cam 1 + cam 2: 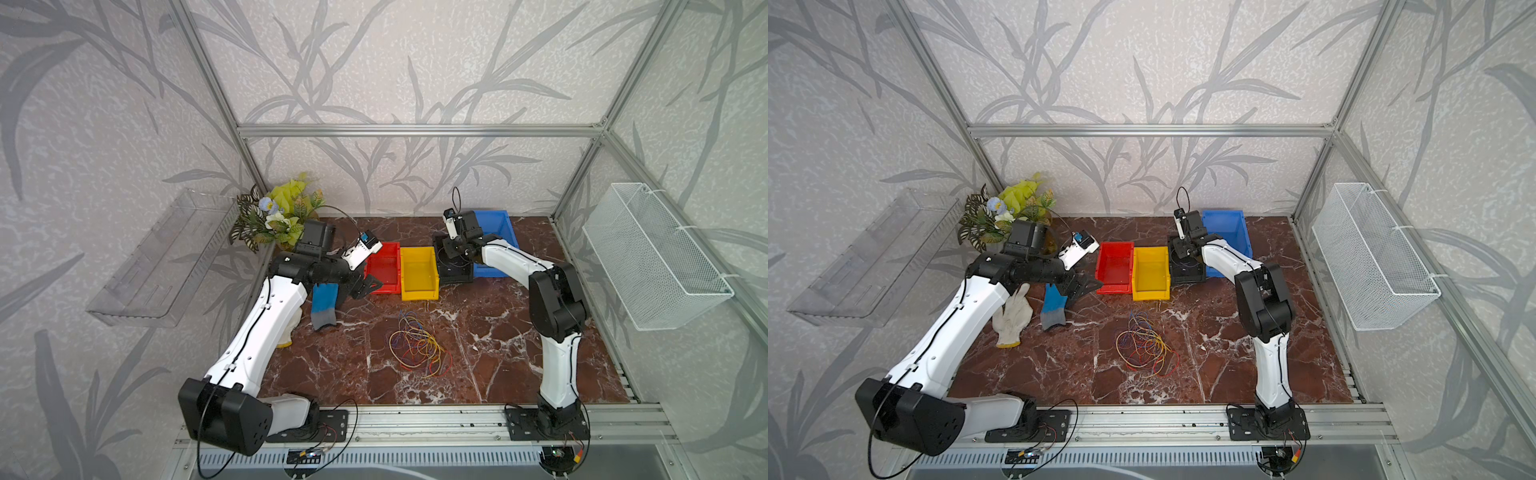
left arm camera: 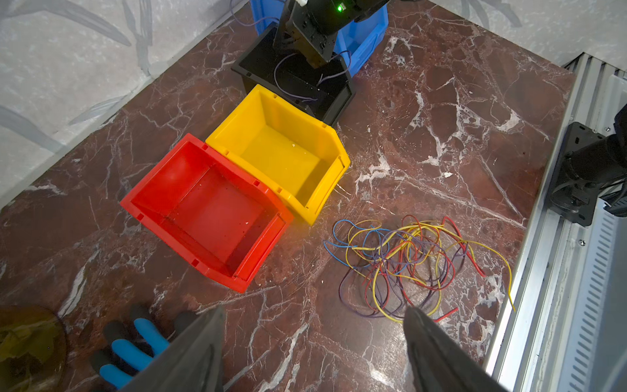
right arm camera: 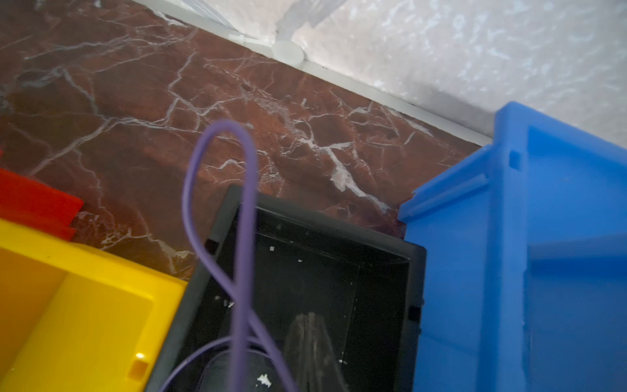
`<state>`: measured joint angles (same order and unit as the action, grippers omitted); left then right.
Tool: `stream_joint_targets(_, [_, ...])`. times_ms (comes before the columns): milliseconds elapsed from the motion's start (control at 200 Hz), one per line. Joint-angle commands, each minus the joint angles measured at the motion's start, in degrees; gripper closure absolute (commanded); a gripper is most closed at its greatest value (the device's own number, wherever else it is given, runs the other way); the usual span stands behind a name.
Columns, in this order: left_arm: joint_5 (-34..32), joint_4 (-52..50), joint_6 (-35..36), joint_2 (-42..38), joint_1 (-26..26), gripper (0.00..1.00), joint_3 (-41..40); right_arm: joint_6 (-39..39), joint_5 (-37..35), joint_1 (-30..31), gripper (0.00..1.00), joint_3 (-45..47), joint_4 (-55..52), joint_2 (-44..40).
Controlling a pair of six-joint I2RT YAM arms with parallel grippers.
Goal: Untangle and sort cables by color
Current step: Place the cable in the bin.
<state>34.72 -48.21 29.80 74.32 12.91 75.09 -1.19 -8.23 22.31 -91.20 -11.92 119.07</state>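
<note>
Cables [image 2: 400, 261] lie tangled on the table [image 2: 441, 118] just ahead of the empty, wide-open left gripper [image 2: 315, 353]; light, limp and thin, they should snag on one another, so pinch a free outer loop. The right gripper [image 2: 317, 61], closed on a purple cable [image 3: 243, 237], hangs it into the black bin [image 3: 322, 222] below; the wrist views show that strand plainly, the top views hardly.

Left end effector [image 2: 314, 339] hangs over the marble surface [image 2: 424, 118], jaws spread wide, nothing between them. Just ahead of one finger lies the tangle of cables [image 2: 403, 261], red, yellow, blue and purple all looped together. Ahead of the other finger sits the red bin [image 2: 210, 217], then the yellow bin [image 2: 281, 156] touching it, then the black bin [image 2: 258, 57]. Farthest out, the right end effector [image 2: 317, 62] is over the black bin, a purple cable [image 2: 275, 74] trailing from it inside. Blue glove [image 2: 135, 349] fingertips lie right beside the near finger.
</note>
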Motion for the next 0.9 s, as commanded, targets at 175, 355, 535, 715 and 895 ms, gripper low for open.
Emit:
stream_joint_targets(175, [-0.43, 1.0, 0.23, -1.33, -0.14, 0.15, -1.3, 4.04, -2.92, -0.17, 0.74, -0.48, 0.04, 0.38])
stream_joint_targets(355, [-1.38, 1.18, 0.51, -1.38, -0.15, 0.15, -2.06, 5.91, -0.57, -0.07, 0.66, 0.01, -0.76, -2.36])
stream_joint_targets(535, [-0.17, 0.83, 1.74, -1.6, -0.16, 0.13, -4.01, 5.64, 2.18, 0.03, 0.55, 2.62, -2.66, -9.25])
stream_joint_targets(715, [3.66, 0.2, 4.85, -1.68, 0.12, 0.1, -8.22, 2.56, 12.77, 1.25, 0.48, 8.18, -8.96, -19.62])
stream_joint_targets(895, [7.41, 1.62, 8.79, -1.72, 0.7, 0.1, -13.57, -3.93, 29.09, 6.55, 0.46, 13.0, -20.9, -27.23])
